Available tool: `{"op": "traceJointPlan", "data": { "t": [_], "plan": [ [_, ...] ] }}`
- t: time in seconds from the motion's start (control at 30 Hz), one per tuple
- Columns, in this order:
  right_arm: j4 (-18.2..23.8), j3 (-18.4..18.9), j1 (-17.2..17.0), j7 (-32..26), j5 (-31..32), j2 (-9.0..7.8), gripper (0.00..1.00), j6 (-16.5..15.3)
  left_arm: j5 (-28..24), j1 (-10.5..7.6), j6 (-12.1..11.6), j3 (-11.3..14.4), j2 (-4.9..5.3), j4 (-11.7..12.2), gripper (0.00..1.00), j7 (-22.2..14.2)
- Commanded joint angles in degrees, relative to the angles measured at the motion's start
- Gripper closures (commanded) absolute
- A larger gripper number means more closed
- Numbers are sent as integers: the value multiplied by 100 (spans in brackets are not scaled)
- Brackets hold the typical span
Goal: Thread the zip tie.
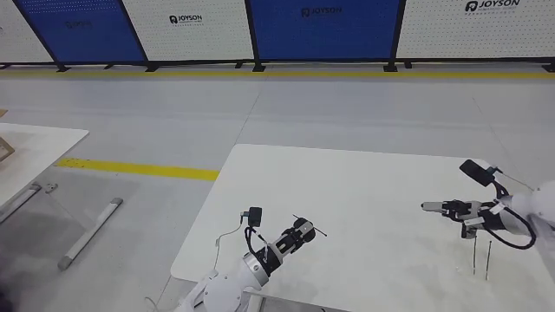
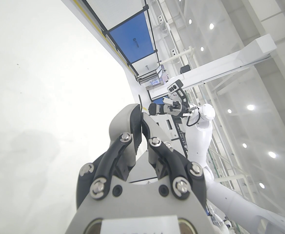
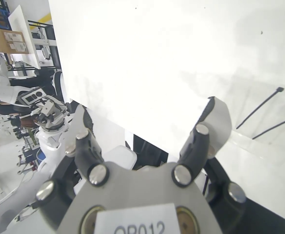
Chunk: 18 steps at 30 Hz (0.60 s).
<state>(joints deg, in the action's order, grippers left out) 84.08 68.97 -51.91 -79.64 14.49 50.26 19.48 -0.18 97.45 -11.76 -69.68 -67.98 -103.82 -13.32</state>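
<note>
A white desk (image 1: 347, 182) is taking up the lower right of the frame. Near its lower left edge the left gripper (image 1: 305, 228) is hanging over the surface, with a thin black zip tie (image 1: 321, 232) sticking out crosswise at its fingers. At far right the right gripper (image 1: 431, 207) is pointing leftward above the desk, and just below it two spare zip ties (image 1: 474, 260) are lying side by side. Blue and white panels (image 1: 321, 9) are standing along the top.

Two zip ties (image 1: 475, 256) lie side by side on the table (image 1: 364, 182), at its near right, just near of the right claw (image 1: 432, 207). The left claw (image 1: 305, 230), over the near left edge and well apart from them, grips a third zip tie (image 1: 321, 232).
</note>
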Motion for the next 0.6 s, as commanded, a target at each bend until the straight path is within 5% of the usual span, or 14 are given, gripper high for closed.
{"op": "traceJointPlan", "data": {
  "t": [0.0, 0.37, 0.57],
  "plan": [
    [-1, 0, 0, 0, 1, 1, 0, 0, 0, 0, 0, 0, 0, 0, 100, 0],
    [-1, 0, 0, 0, 1, 1, 0, 0, 0, 0, 0, 0, 0, 0, 100, 0],
    [-266, 287, -239, 0, -765, -103, 0, 0, 0, 0, 0, 0, 0, 0, 100, 0]
  ]
}}
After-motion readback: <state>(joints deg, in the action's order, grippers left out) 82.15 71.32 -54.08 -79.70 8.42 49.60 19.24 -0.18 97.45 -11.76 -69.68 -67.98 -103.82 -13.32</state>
